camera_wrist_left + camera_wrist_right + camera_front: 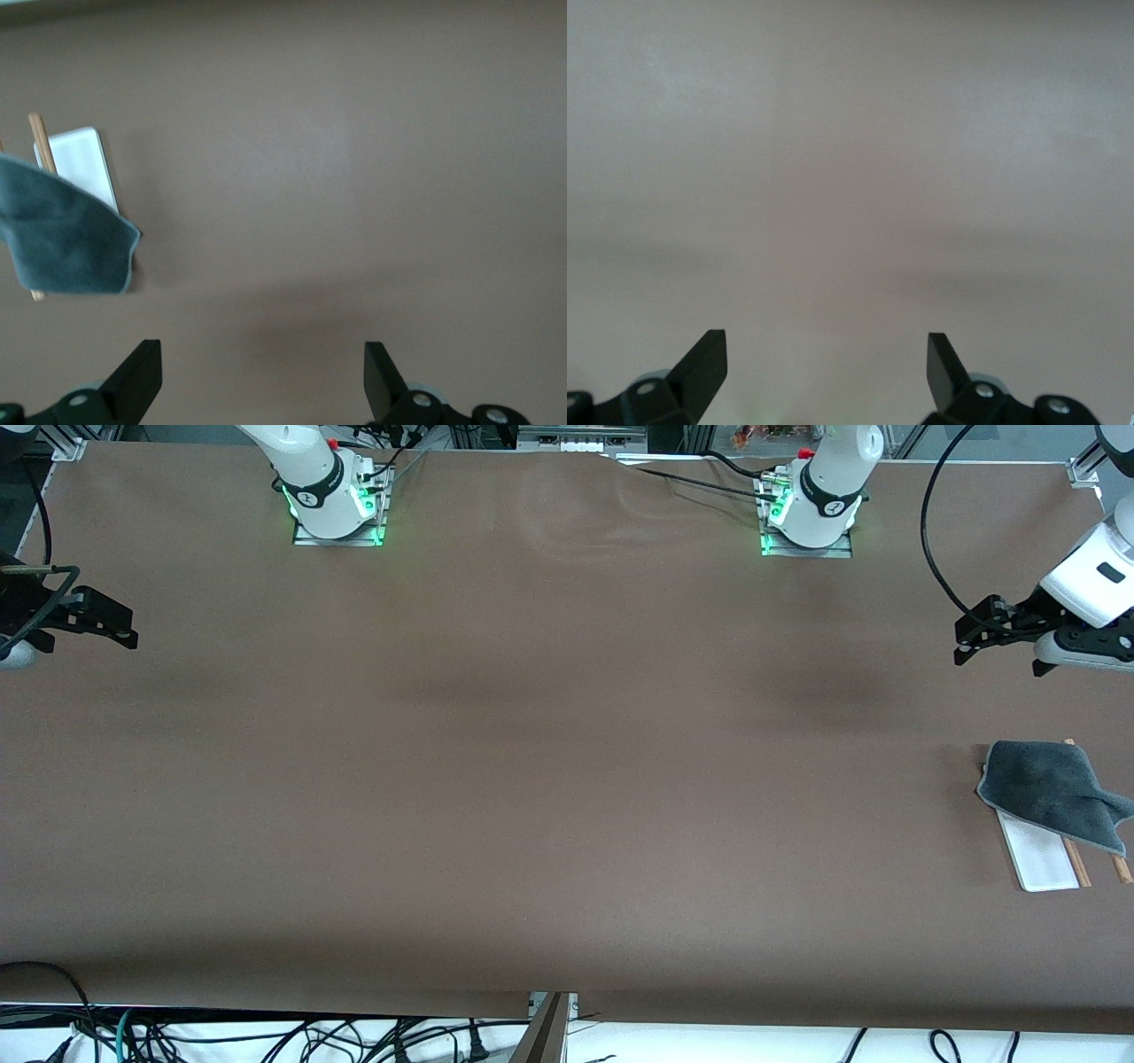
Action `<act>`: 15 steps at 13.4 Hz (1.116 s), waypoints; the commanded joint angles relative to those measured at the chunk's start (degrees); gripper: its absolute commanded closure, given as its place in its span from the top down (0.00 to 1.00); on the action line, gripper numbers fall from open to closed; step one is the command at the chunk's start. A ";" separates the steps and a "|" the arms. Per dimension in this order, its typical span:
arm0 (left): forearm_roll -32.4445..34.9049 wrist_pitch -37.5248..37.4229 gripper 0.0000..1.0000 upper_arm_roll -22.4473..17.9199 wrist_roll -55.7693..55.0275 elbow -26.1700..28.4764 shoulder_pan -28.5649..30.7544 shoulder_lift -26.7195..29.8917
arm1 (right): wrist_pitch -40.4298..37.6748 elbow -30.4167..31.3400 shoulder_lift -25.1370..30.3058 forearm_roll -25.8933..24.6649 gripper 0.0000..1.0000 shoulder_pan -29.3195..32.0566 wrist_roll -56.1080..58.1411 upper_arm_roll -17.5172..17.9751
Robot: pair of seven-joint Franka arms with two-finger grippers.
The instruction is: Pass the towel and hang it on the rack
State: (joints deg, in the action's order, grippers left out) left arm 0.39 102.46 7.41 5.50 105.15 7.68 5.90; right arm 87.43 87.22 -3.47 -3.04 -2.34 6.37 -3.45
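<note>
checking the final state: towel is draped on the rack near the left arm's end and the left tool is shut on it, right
Not quite. The towel is draped on the rack at the left arm's end, but the left tool is open and clear of it, holding nothing; the left wrist view shows this.

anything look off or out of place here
Nothing stands out. The towel hangs draped on the rack at the left arm's end of the table, dark grey face showing. The left gripper and right gripper are open, empty and apart from both.
</note>
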 commanded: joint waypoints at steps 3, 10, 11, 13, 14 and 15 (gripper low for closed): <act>1.28 -13.48 1.00 -2.63 -6.73 -11.51 -2.83 -6.67 | -0.41 -1.35 -0.49 0.05 1.00 0.23 0.40 0.29; 0.93 -15.10 1.00 -7.58 -13.23 -13.83 -9.27 -8.63 | -0.41 -1.35 -0.57 0.05 1.00 0.23 0.40 0.29; 0.93 -14.49 1.00 -7.67 -13.15 -13.83 -9.27 -8.63 | -0.41 -1.35 -0.49 -0.04 1.00 0.23 0.40 0.29; 0.93 -12.03 1.00 -7.58 -13.06 -13.74 -9.27 -8.63 | -0.41 -1.35 -0.49 -0.04 1.00 0.23 0.31 0.37; 0.84 -11.06 1.00 -7.58 -13.06 -13.74 -9.27 -8.71 | -0.41 -1.35 -0.48 0.05 1.00 0.23 0.31 0.37; 0.32 -10.18 1.00 -7.58 -13.06 -13.57 -9.27 -8.72 | -0.41 -1.35 -0.57 -0.04 1.00 0.23 0.40 0.37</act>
State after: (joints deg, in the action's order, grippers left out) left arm 0.39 91.21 0.14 -6.71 92.82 -1.05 -2.17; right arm 87.43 87.22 -3.47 -3.04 -2.34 6.37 -3.44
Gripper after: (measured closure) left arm 0.000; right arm 0.000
